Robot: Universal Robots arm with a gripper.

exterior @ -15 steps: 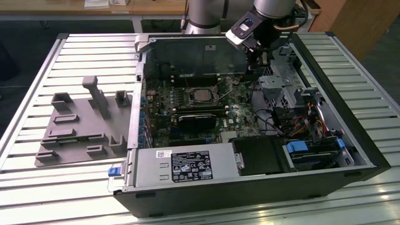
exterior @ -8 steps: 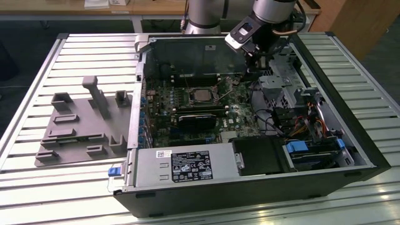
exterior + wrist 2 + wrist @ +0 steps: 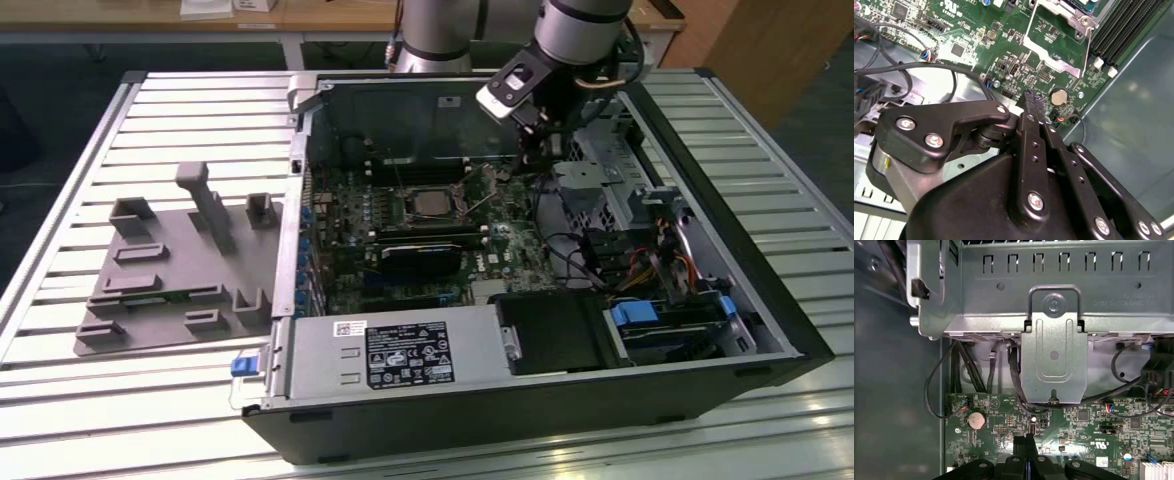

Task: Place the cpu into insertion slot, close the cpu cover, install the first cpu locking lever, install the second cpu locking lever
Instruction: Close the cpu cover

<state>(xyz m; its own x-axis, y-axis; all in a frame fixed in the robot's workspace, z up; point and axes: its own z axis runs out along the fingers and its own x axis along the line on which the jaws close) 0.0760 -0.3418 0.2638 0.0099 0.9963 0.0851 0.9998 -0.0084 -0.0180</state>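
The cpu (image 3: 430,204) lies pale and square in the insertion slot (image 3: 403,205) on the green board inside the open case. At the slot's edge toward the exterior view's right, the cpu cover (image 3: 483,186) stands raised. In the second wrist view the cpu cover (image 3: 1052,56) is a silvery frame with green board showing through its window, and a thin wire locking lever (image 3: 1087,45) runs beside it. My gripper (image 3: 527,156) hangs above the board to the exterior view's right of the cover. Its black fingertips are pressed together with nothing between them, as seen in both wrist views (image 3: 1032,100) (image 3: 1026,441).
A grey power supply (image 3: 387,355) fills the case's near side, with cables (image 3: 601,262) and drive bays toward the exterior view's right. Black memory slots (image 3: 1121,27) run beside the socket. A metal bracket (image 3: 1054,355) and a coin battery (image 3: 975,420) lie ahead of the fingertips. A grey fixture (image 3: 174,270) sits outside the case.
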